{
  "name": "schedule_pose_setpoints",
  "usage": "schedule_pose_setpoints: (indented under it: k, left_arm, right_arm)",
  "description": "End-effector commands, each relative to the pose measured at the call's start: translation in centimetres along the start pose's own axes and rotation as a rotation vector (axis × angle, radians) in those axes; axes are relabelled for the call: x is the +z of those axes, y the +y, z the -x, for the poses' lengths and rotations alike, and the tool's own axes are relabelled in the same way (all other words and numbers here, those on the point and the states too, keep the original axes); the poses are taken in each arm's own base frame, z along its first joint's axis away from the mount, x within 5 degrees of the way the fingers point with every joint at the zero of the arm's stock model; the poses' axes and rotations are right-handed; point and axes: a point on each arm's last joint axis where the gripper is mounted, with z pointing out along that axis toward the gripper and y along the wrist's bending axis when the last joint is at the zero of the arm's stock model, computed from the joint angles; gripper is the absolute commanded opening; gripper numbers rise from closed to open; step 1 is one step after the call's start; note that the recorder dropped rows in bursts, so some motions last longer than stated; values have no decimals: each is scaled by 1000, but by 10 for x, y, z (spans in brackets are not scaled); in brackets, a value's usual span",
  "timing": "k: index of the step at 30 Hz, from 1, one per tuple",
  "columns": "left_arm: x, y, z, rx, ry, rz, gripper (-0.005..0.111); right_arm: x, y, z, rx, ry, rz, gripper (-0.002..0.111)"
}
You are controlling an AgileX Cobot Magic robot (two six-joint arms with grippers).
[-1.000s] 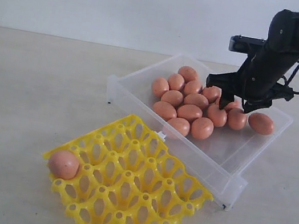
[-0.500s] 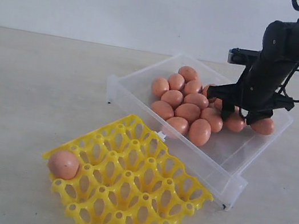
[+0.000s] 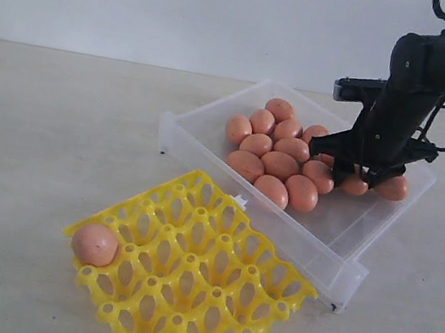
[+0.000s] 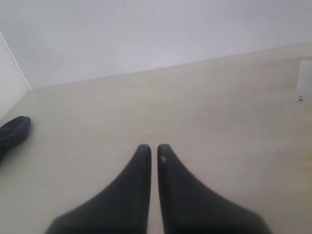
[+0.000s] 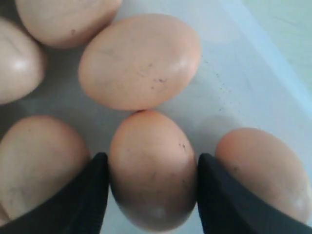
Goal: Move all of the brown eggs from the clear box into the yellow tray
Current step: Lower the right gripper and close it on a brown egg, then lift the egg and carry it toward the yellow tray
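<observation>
Not much else here, just a plain beige table (image 3: 37, 142) with a matte top, running back to a white wall (image 3: 190, 6). The left wrist view catches a dark rounded thing (image 4: 13, 132) lying on the table, can't tell what it is.

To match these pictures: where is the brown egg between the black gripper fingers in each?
Exterior view: smooth brown oval egg under the right gripper, right side of the pile.
Left wrist view: not in it.
Right wrist view: between the two black fingers.
Shared landmark: the clear plastic box.
</observation>
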Motion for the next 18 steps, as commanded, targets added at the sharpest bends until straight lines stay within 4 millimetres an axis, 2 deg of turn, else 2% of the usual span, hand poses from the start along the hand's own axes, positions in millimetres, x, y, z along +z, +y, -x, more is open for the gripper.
schedule_pose_setpoints:
  k: [1,5,8,13,18]
  left_arm:
    - [0,0,-1,-7,1,2,4]
    - [0,0,-1,-7,1,2,4]
    - [0,0,-1,-7,1,2,4]
    - [0,0,-1,-7,1,2,4]
    - [0,0,-1,-7,1,2,4]
  right_arm:
    - [-39,1,8,-36,-101,26,0]
    - [-73,6,6,25,-221,95,0]
    - [-85,10,-9,80,-306,154,0]
    - [-97,26,-56,33,-579,160,0]
    - [-98,46,-119,-38,-808,121,0]
